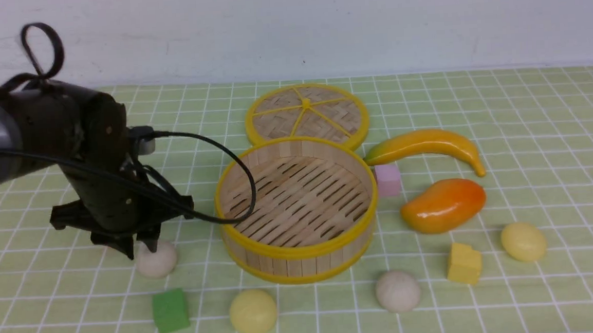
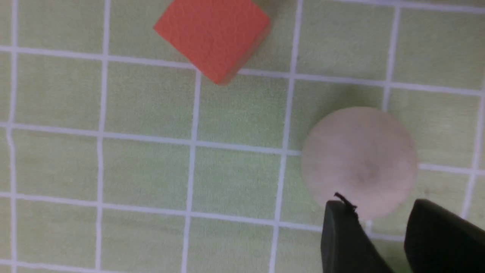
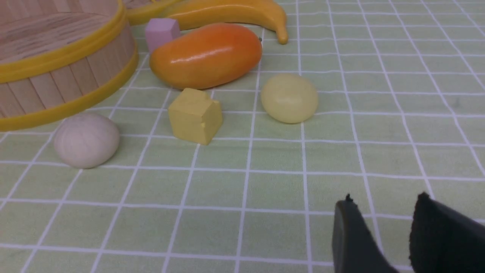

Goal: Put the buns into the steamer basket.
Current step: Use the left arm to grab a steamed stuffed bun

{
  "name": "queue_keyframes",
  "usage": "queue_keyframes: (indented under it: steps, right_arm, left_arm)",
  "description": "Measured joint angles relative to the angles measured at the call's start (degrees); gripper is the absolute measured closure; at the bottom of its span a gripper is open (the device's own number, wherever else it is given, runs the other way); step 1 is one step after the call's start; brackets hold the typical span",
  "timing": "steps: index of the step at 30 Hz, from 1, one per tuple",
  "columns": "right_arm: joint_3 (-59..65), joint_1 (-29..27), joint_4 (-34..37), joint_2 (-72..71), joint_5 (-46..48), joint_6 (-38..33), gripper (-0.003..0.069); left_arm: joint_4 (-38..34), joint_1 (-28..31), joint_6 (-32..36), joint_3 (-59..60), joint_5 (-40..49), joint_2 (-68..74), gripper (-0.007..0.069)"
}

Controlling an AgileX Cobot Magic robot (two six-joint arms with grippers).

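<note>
Left gripper (image 1: 142, 250) narrowly parted, empty, above off-white bun (image 1: 156, 261), frame lower left; widen jaws, centre, descend, close.

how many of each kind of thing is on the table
buns: 4, two off-white, two pale yellow
cubes: 4, green, yellow, pink, red (left wrist view only)
fruit: 2, banana, mango
steamer basket: 1
lid: 1
total: 12
</note>
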Motion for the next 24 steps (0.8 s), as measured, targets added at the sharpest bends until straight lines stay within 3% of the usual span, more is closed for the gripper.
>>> queue_keyframes:
  steps: [24]
  right_arm:
    - [0.0, 0.0, 0.0, 0.0, 0.0, 0.0, 0.0419]
  left_arm:
    - [0.4, 0.0, -0.4, 0.0, -6.4, 2.2, 0.0386]
